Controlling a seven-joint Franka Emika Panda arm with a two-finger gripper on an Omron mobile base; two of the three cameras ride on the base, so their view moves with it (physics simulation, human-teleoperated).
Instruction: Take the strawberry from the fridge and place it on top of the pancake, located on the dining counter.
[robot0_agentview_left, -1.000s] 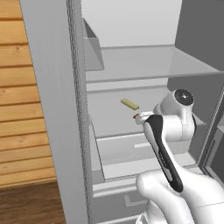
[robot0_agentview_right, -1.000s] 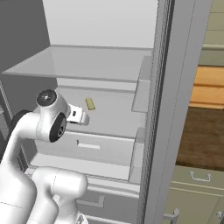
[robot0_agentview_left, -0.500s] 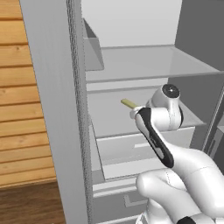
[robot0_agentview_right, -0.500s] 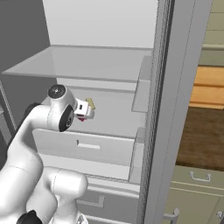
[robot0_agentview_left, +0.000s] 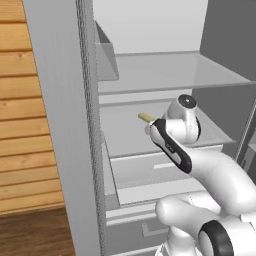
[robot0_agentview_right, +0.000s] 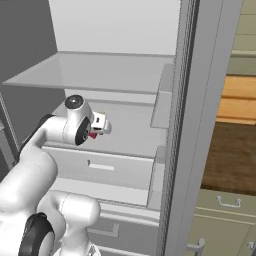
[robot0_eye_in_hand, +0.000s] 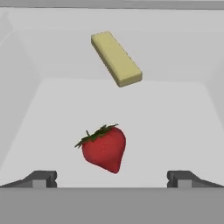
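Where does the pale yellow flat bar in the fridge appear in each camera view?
Left base view: the pale yellow flat bar lies near the centre, just left of the white arm.
Right base view: the white arm stands before its place, left of centre.
Hand view: upper centre, beyond the red strawberry.
Shared landmark: the white fridge shelf under it.

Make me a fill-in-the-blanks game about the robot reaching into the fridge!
1. The red fruit on the fridge shelf is a ____.
2. In the hand view, the strawberry lies between the gripper and the pale ____ bar.
3. The fingers are wide ____, with nothing held.
4. In the hand view, the strawberry's green leaves are at its ____.

Missing words: strawberry; yellow; open; top
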